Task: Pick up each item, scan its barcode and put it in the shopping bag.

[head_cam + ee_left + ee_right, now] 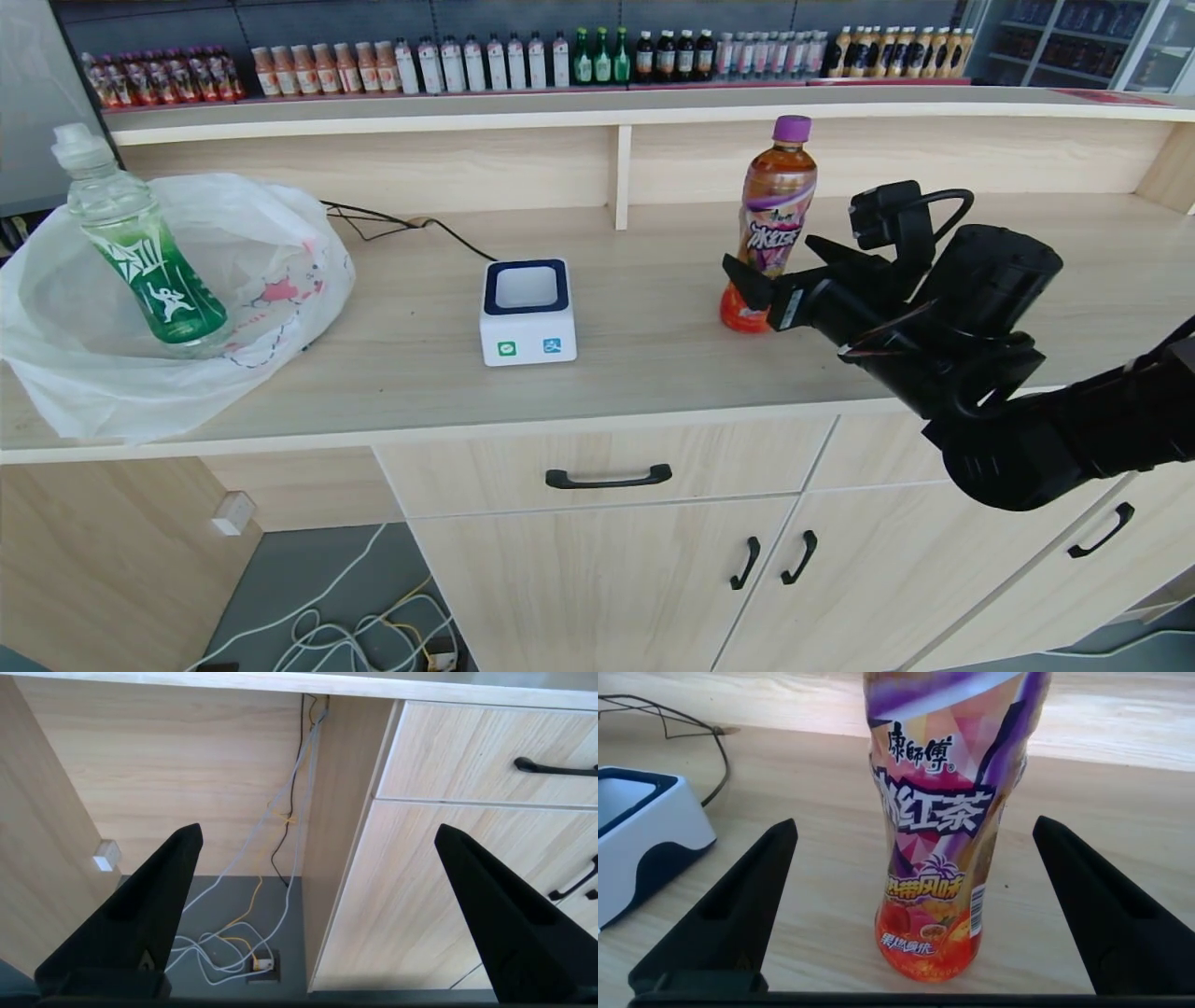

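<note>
The plastic drink bottle with the orange and purple wrapper and purple cap [778, 219] stands upright on the pale wooden counter [653, 364], off to the robot's right. It has not been lifted. The right gripper [773, 266] sits level with the bottle's lower half, its two black fingers spread wide, one to each side of the wrapper. From the right wrist view the bottle lines up squarely in the gap, and I see no contact with either finger. I read that low, centred approach as chosen to grip the body of the bottle, so it can afterwards be turned label-first toward the scanner.

The small white box scanner with a dark blue rim around its window [527, 311] sits near the middle of the counter, between the bottle and the bag, window upward. That looks handy, since an item carried across can pass over it on the way.

Farther to the robot's left, the translucent white plastic shopping bag [289, 233] lies slumped with its mouth open. A clear bottle with a green label [140, 247] leans inside it, so I judge one item done and this one next.

The left gripper [318, 835] faces the cupboard fronts, fingers apart and holding nothing, well out of the way.
</note>
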You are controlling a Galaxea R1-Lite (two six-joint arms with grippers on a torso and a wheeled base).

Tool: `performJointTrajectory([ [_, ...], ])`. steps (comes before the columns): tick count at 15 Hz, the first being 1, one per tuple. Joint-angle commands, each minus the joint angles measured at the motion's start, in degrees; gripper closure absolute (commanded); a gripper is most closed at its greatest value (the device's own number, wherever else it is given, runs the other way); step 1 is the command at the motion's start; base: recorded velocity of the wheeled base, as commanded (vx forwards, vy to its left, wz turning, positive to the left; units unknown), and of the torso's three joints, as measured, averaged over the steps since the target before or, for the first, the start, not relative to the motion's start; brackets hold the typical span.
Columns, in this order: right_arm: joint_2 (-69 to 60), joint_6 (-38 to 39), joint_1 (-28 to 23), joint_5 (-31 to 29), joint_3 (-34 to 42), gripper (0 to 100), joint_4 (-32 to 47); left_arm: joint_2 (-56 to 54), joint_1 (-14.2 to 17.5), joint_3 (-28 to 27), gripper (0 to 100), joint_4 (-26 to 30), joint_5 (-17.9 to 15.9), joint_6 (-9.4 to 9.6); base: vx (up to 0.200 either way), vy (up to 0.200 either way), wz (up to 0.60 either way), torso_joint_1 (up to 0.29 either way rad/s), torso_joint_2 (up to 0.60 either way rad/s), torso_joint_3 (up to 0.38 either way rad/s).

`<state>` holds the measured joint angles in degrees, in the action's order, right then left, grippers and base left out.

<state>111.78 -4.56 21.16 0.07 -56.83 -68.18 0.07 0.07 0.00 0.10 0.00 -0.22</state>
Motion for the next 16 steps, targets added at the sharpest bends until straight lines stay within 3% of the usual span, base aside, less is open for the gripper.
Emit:
performJointTrajectory([
  [1,0.64,-0.01,0.02,-0.07,-0.38,0,-0.11,0.01,0.01,0.00,0,-0.01,0.00,-0.04,0.000,0.000,0.00,0.000,0.00,0.000],
  [7,2.39,-0.10,-1.12,-3.85,-6.45,0,0.77,0.01,0.01,0.00,0,-0.01,0.00,-0.04,0.000,0.000,0.00,0.000,0.00,0.000],
  [16,2.48,0.25,-2.27,-2.71,-8.29,0,6.66,0.01,0.01,0.00,0,-0.01,0.00,-0.04,0.000,0.000,0.00,0.000,0.00,0.000],
])
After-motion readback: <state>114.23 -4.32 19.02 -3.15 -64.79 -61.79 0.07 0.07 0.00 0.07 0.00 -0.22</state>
